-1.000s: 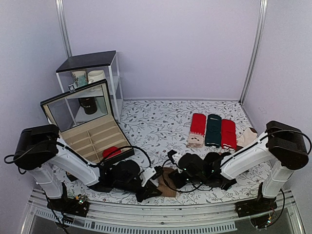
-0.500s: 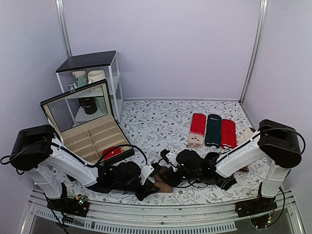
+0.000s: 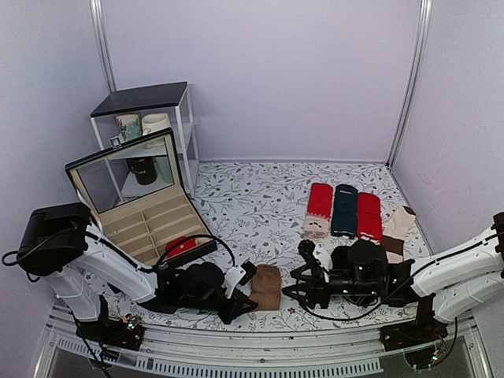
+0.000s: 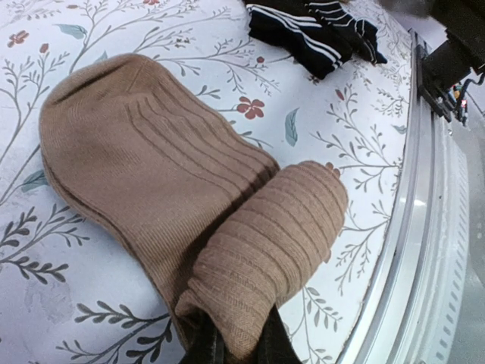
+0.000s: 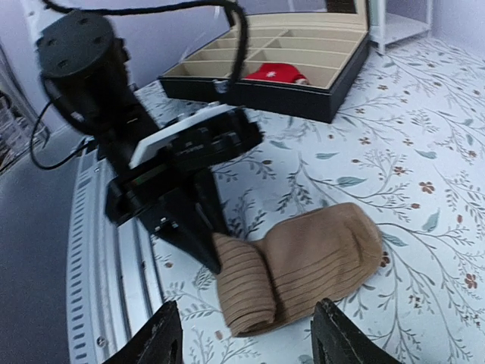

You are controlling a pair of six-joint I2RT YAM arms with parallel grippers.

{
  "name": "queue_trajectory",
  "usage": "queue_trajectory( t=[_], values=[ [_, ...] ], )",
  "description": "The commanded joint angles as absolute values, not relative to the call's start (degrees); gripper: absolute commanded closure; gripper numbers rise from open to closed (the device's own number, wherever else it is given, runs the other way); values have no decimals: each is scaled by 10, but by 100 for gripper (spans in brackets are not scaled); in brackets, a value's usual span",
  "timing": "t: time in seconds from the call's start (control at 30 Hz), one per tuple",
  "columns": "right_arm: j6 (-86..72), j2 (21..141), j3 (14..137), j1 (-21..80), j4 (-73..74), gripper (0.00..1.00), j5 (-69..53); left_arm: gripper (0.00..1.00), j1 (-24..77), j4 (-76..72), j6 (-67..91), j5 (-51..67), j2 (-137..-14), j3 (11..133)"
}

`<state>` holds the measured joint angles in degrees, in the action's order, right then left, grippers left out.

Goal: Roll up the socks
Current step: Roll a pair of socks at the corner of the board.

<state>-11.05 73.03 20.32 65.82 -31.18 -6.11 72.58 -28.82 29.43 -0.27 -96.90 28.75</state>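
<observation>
Tan-brown socks (image 3: 266, 287), half rolled, lying close to the table's front rail (image 4: 424, 227).
Left gripper (image 4: 236, 345) pinches the rolled end; right gripper (image 5: 248, 341) stands spread, apart from the socks, floral cloth (image 3: 236, 205) showing between them.

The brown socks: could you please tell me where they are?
Top view: the socks lie at the table's front centre, rolled end pinched by the left gripper, right gripper open alongside.

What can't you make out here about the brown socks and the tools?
Left wrist: left tool cut off at the bottom edge, its grip buried under the rolled socks.
Top external: the roll's gripped end, behind that tool.
Left wrist: striped socks, cut by the top edge.
Top external: mug prints, too small.
</observation>
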Motion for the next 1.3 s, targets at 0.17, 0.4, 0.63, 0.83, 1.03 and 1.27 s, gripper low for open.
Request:
queue_trajectory(
  t=[0.17, 0.4, 0.63, 0.83, 1.03, 1.27],
  values=[
    [-33, 772, 162, 671, -427, 41, -172, 100, 720, -124, 297, -4, -1019, 254],
    [-9, 885, 207, 675, -481, 41, -153, 100, 720, -125, 295, -4, -1020, 251],
    [-20, 948, 227, 675, -517, 41, -123, 100, 720, -128, 293, -2, -1019, 251],
    [-45, 991, 245, 681, -505, 44, -143, 100, 720, -128, 291, -1, -1019, 253],
    [-77, 999, 240, 686, -503, 49, -142, 100, 719, -130, 291, -1, -1022, 251],
    [-98, 1003, 257, 689, -454, 64, -152, 100, 719, -130, 287, -2, -1030, 258]
  ],
)
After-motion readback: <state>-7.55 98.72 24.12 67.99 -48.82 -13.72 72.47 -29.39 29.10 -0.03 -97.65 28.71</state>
